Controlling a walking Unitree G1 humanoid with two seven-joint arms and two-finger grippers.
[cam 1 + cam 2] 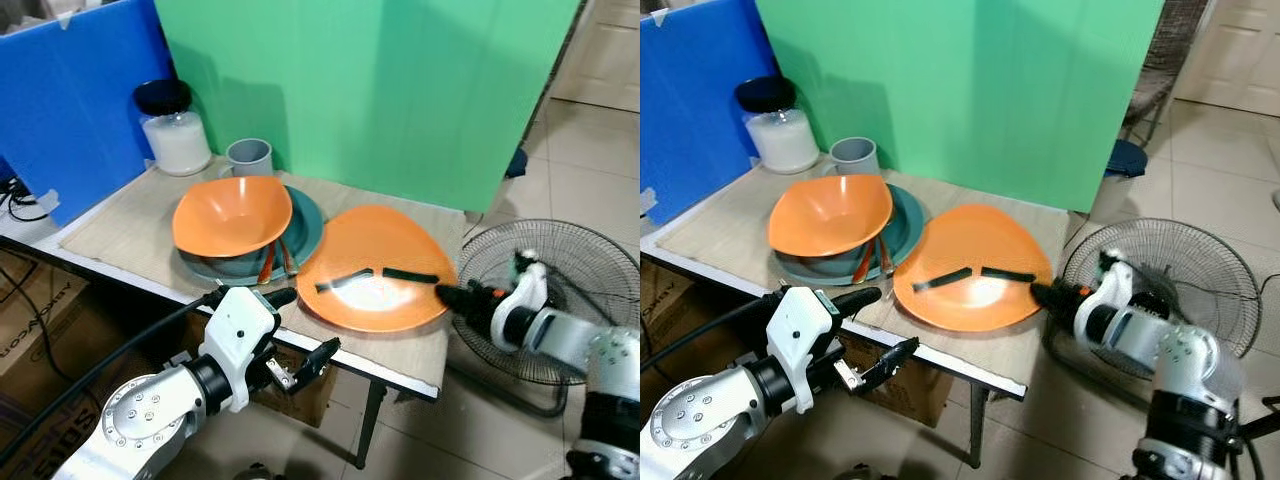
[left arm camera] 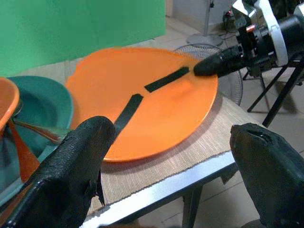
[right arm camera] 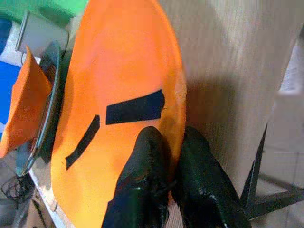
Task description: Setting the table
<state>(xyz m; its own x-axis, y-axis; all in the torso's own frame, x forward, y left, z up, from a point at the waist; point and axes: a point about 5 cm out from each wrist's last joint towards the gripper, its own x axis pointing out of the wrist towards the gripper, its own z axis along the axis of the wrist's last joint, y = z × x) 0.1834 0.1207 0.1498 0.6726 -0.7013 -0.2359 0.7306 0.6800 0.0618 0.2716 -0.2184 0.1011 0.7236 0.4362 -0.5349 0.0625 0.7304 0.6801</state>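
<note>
Orange plate w/ two black tape strips is tilted, right side off table, beside stacked bowl. Right gripper pinches its thin rim; looks stiff, light, slippery. Left gripper hovers nearby, fingers apart.

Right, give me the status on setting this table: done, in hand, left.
Done: not the orange plate yet; it's still held tilted, its rim off the mat, apart from the stack. In hand: the right claw is shut on that plate's rim; the left claw hangs open at the table's front edge. Left: the orange bowl sits stacked in the teal dish, utensils tucked beneath, and the grey cup waits behind.
</note>
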